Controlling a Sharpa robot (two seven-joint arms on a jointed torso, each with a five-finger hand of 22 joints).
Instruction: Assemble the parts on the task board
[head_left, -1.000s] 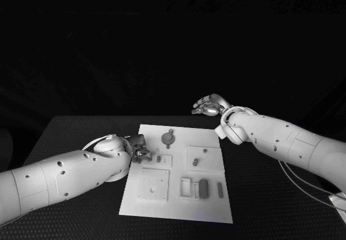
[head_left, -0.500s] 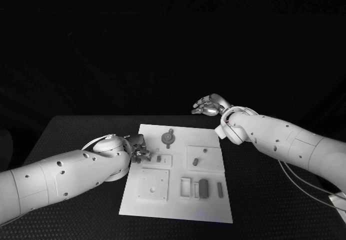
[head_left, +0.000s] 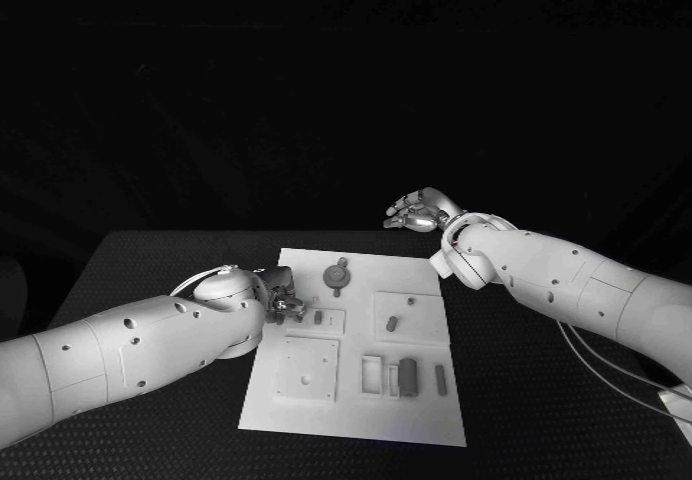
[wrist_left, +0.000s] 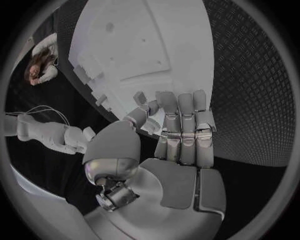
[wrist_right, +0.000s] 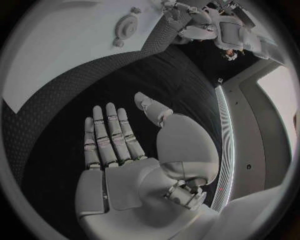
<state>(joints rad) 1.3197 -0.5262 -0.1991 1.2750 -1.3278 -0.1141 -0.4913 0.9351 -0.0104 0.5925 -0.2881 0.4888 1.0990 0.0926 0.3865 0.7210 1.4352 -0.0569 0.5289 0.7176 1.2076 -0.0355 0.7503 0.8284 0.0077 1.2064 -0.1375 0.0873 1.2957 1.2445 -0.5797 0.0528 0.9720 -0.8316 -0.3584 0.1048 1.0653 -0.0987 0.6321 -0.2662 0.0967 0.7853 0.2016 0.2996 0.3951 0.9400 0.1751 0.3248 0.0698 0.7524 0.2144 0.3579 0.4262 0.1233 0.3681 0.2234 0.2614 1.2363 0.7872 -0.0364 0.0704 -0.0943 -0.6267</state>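
Left hand (head_left: 281, 302) gripping a small part at task board (head_left: 361, 400), right hand (head_left: 418, 212) empty and spread beyond it

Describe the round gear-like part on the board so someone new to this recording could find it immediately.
Start at the white task board in the middle of the black table. Go to its far edge, toward the left corner, just beyond the left hand. The gear-like part lies there: a round toothed disc, while the other pieces nearer the robot are straight bars and small slugs.

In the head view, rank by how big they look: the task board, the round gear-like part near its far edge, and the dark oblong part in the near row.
1. task board, by far the largest.
2. round gear-like part.
3. dark oblong part, though it looks close to the gear-like part, so that order is unsure.
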